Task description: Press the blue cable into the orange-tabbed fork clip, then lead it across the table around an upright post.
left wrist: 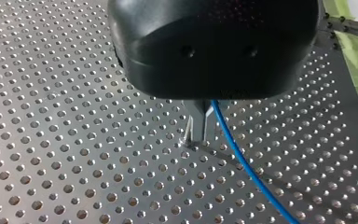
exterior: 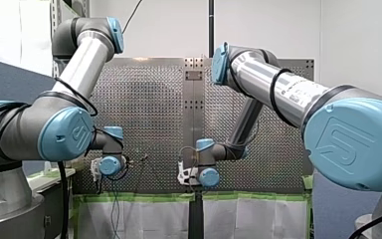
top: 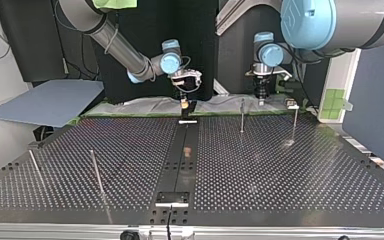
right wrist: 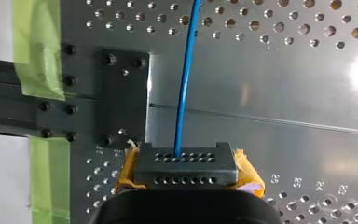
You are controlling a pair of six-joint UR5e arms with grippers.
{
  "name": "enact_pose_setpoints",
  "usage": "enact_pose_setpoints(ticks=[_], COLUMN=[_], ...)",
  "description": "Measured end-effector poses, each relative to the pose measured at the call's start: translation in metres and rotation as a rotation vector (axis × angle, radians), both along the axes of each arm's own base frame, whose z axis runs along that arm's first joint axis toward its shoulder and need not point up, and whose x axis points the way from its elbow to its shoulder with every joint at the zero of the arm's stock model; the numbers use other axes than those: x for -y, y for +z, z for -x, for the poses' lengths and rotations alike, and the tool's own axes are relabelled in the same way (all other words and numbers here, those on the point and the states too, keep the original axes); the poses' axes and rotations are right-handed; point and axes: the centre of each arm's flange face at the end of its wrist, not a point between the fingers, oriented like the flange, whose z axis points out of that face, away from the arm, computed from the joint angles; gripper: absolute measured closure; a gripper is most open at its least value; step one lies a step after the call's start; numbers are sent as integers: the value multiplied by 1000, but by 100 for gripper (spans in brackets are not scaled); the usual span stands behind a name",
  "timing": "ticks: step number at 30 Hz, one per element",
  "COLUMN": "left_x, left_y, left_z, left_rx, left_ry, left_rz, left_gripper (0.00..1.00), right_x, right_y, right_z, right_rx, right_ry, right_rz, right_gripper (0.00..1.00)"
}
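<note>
The blue cable (right wrist: 184, 93) runs over the centre plate and ends at the grey, perforated block in my right gripper (right wrist: 186, 156), which is shut on it. That gripper (top: 184, 104) hangs over the far end of the centre strip. My left gripper (left wrist: 196, 139) has its metal fingers together, tips down at the perforated plate. The blue cable (left wrist: 242, 161) leaves them at one side and slopes away to the table. In the top view my left gripper (top: 261, 97) stands at the far edge between two upright posts (top: 242, 115) (top: 295, 122). No view shows the orange-tabbed clip clearly.
Two more thin posts (top: 96, 170) (top: 35, 167) lean at the top view's near left. A dark bracket (right wrist: 121, 102) and green tape (right wrist: 37, 51) mark the table's edge beside my right gripper. A grey sheet (top: 47, 102) lies off the table's far left corner.
</note>
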Motion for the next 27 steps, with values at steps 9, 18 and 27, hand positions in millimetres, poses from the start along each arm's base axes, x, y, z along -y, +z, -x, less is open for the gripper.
enact_pose_setpoints(ticks=[9,18,27], left_x=[-1,1,3], left_y=[1,-17,-14], left_z=[-7,-8,-26], left_rx=[-3,-41,-38], left_ry=[-3,-16,-30], left_rz=[2,-10,5], left_gripper=[100,100,100], right_x=[8,13,19], right_y=[7,7,9], right_z=[-3,0,4], right_rx=[-14,-17,-16], right_ry=[-7,-15,-25], right_rz=[-2,-3,0], right_gripper=[100,100,100])
